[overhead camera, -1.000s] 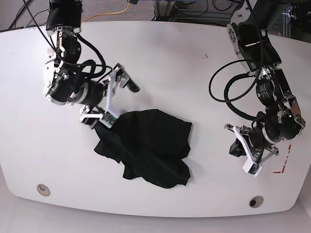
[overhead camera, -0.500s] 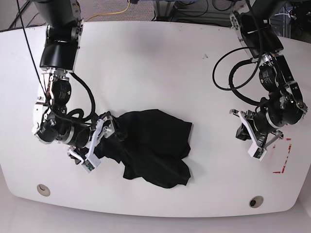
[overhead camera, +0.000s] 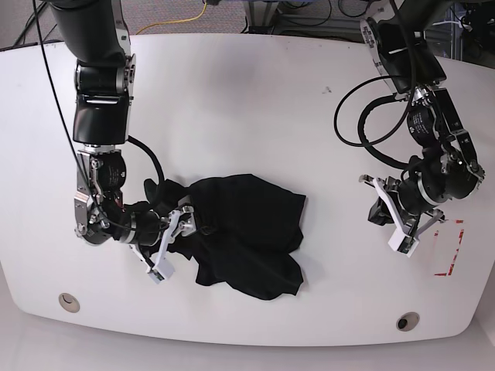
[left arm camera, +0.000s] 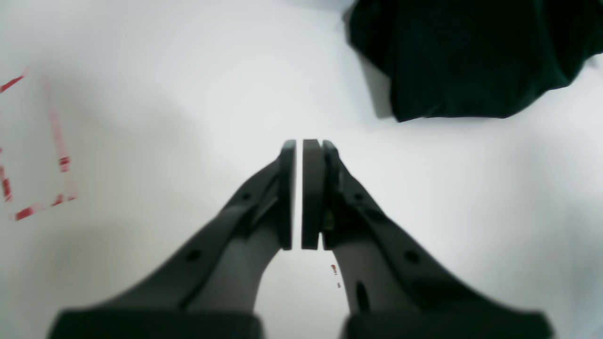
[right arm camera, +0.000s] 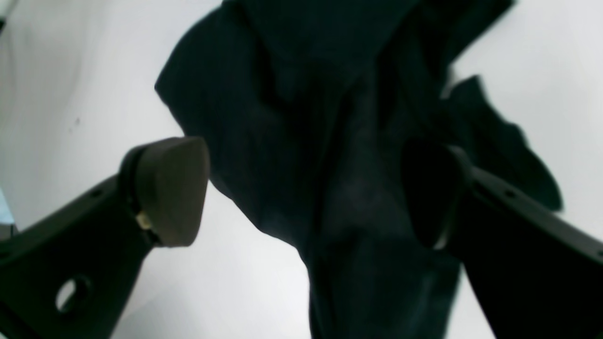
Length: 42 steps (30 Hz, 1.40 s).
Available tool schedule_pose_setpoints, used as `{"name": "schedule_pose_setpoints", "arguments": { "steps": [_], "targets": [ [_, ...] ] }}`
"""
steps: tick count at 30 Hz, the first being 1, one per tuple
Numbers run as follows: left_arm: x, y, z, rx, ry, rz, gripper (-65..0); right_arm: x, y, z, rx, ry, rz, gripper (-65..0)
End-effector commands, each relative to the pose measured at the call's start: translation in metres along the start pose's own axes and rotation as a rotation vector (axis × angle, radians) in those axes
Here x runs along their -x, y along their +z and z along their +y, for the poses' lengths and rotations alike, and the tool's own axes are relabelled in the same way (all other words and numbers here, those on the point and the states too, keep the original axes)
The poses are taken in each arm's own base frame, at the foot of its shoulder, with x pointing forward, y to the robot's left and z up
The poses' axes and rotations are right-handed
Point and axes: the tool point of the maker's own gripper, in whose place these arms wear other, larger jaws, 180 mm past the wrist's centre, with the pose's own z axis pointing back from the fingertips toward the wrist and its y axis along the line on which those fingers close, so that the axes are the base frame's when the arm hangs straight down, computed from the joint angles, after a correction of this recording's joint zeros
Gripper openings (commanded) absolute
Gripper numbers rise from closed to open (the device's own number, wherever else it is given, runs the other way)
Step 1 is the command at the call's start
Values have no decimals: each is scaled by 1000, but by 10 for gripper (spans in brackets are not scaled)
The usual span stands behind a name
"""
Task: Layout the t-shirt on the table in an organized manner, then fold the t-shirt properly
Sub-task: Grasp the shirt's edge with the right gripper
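T-shirt: the black t-shirt (overhead camera: 244, 232) lies crumpled in a heap near the middle of the white worktop (overhead camera: 247, 100), toward 6 o'clock of centre; no sleeve or hem is spread out.
Right gripper: the right gripper (overhead camera: 176, 241) sits at the 9 o'clock edge of the heap, jaws wide apart; in the right wrist view a fold of cloth (right arm camera: 330, 165) lies between the two pads, neither visibly pressing it.
Left gripper: the left gripper (left arm camera: 299, 193) hovers at 3 o'clock of the heap, well apart from it, jaws together on nothing, near the red tape outline (overhead camera: 451, 249).
Step in hand: laying out, at the point of taking a first hold on the 9 o'clock edge; folding is not yet begun.
Next move calls for: closing the right jaws on a single layer of edge rather than a bunch, then drawing it outward toward 9 o'clock; the left gripper would likely need to open and take the opposite edge.
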Motion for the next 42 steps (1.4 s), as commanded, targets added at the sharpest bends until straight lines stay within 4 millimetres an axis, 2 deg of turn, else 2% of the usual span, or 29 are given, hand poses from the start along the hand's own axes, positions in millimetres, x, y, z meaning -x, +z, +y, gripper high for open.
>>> {"name": "schedule_pose_setpoints", "arguments": {
  "steps": [1, 4, 10, 17, 24, 35, 40, 42],
  "targets": [
    [-17, 6, 2, -8, -18, -57, -650, -29, 3, 1, -14, 32, -61, -29],
    [-13, 5, 1, -2, -14, -50, -650, -32, -10, 13, -50, 14, -62, -29],
    [-13, 5, 1, -1, -14, -48, -650, -30, -21, 16, -74, -23, -79, -29],
    [-13, 5, 1, -2, -14, -49, -650, -16, -36, 21, -109, -82, -52, -29],
    [-13, 5, 0, -1, -15, -48, -650, -17, -39, 21, -110, -98, -88, -29],
    [-13, 4, 0, 1, -16, -47, -650, -3, -41, 23, -118, -111, -51, -36],
    [-13, 4, 0, 1, -16, -47, -650, 2, -43, 25, -124, -118, -45, -151],
    [-13, 4, 0, 1, -16, -47, -650, 3, -43, 25, -124, -119, -44, -247]
  ]
}}
